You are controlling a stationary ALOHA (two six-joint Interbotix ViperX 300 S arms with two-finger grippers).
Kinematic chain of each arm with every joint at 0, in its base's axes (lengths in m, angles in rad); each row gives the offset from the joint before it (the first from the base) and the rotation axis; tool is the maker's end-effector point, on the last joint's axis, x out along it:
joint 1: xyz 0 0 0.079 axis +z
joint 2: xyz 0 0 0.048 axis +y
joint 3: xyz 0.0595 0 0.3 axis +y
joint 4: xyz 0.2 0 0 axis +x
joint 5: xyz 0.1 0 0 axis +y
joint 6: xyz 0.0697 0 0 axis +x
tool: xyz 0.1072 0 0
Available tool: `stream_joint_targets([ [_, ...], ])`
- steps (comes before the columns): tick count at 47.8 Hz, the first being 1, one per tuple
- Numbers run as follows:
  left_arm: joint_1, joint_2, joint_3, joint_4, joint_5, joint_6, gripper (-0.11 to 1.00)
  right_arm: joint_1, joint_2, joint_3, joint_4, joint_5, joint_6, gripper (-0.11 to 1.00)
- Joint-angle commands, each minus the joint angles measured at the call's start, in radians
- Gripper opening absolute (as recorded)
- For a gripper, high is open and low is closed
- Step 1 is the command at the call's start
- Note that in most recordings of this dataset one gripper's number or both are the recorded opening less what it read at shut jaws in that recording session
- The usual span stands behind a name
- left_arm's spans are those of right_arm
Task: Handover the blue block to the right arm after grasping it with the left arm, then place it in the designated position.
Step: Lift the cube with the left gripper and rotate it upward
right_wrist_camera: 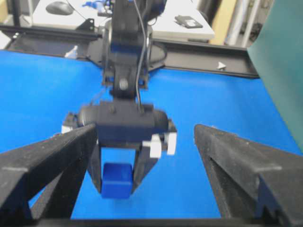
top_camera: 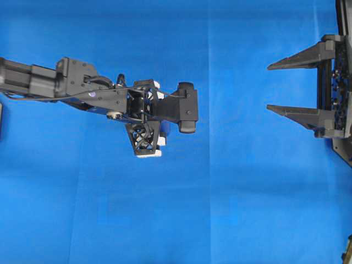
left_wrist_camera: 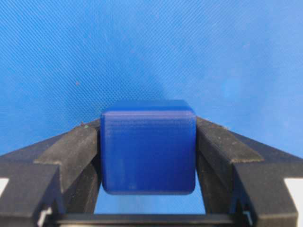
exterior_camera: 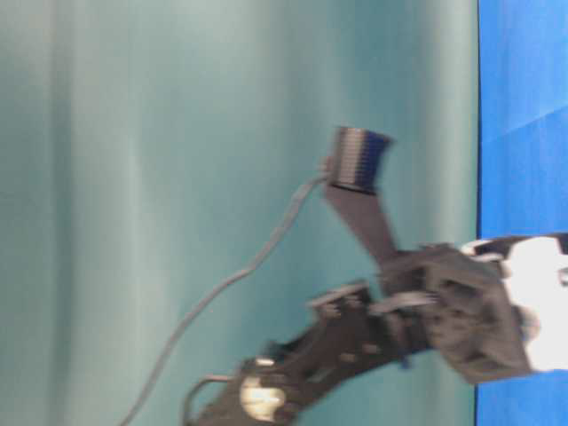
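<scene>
Left gripper [left_wrist_camera: 149, 156] clamped on the blue block [left_wrist_camera: 148, 146], right gripper [right_wrist_camera: 147, 156] wide apart

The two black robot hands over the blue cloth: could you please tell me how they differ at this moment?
The left hand is closed on the dark-blue rounded cube, while the right hand stands wide open and holds nothing. The left hand carries white finger-mount blocks; the right hand has none. The left reaches over mid-cloth; the right waits at the edge. Both have black fingers.

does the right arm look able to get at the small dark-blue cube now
Probably yes: the small dark-blue cube sits clamped in the left gripper, the right gripper stands open facing it, with only bare blue cloth between.
</scene>
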Motion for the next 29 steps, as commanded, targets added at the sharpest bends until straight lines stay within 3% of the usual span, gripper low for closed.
stream_joint_targets([
  [1,-0.006,-0.081,-0.041,0.002,0.04,0.002,0.49,-0.003,0.003,-0.028,-0.002,-0.005,0.002,0.97],
  [29,-0.012,-0.249,-0.158,0.002,0.285,0.005,0.49,-0.003,0.003,-0.029,0.0,-0.003,0.003,0.97],
])
